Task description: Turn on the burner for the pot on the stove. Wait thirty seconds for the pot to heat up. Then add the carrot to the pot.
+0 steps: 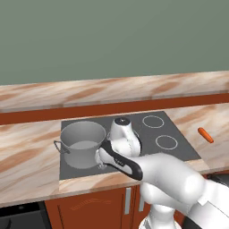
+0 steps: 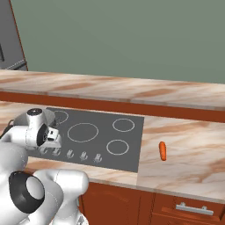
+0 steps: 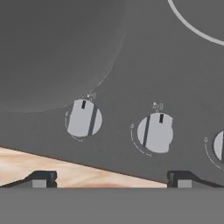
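Grey metal catches our eye in the left base view: the pot (image 1: 82, 143) stands on the stove's (image 1: 179, 142) left front ring, the carrot (image 1: 205, 134) lying well apart on the marble tabletop (image 1: 27, 156). From the right, we see knobs (image 2: 83, 155) along the stove's front. Through the hand view our claw (image 3: 111, 178) hangs spread apart, empty, above two knobs.

Orange carrot (image 2: 162, 150), grey pot (image 1: 82, 143)

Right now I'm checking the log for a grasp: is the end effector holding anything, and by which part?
Nothing is held. The end effector is open above the stove knobs, fingertips apart and touching none.
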Available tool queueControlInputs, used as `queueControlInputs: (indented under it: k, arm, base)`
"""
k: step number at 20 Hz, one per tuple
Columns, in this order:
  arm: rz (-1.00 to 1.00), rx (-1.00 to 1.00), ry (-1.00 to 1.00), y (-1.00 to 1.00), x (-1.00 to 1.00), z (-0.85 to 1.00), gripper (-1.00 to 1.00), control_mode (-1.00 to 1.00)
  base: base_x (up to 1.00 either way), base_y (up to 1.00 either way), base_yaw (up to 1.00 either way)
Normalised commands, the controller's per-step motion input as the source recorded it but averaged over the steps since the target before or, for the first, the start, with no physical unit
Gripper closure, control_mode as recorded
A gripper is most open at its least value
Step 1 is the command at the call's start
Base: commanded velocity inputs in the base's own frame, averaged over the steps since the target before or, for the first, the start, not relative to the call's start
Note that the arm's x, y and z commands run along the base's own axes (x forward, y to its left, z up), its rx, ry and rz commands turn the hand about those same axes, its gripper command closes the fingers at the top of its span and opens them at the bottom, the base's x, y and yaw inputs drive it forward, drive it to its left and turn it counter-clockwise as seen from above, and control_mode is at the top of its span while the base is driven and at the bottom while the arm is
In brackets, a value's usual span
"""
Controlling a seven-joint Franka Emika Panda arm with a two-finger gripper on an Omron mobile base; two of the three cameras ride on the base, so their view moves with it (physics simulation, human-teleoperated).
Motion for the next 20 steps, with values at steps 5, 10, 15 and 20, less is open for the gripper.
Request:
queueControlInputs:
  k: [5, 10, 15, 20]
  arm:
    - [0.00, 0.00, 0.00, 0.01, 0.09, -0.04, -1.00, -1.00]
    - [0.00, 0.00, 0.00, 0.09, 0.23, -0.04, -1.00, -1.00]
    - [0.00, 0.00, 0.00, 0.22, 0.05, -0.08, -1.00, -1.00]
    - [0.00, 0.00, 0.00, 0.15, 0.00, -0.05, -1.00, -1.00]
  base:
    - [0.00, 0.00, 0.00]
    - [0.00, 0.00, 0.00]
    - [0.00, 0.00, 0.00]
    - [0.00, 0.00, 0.00]
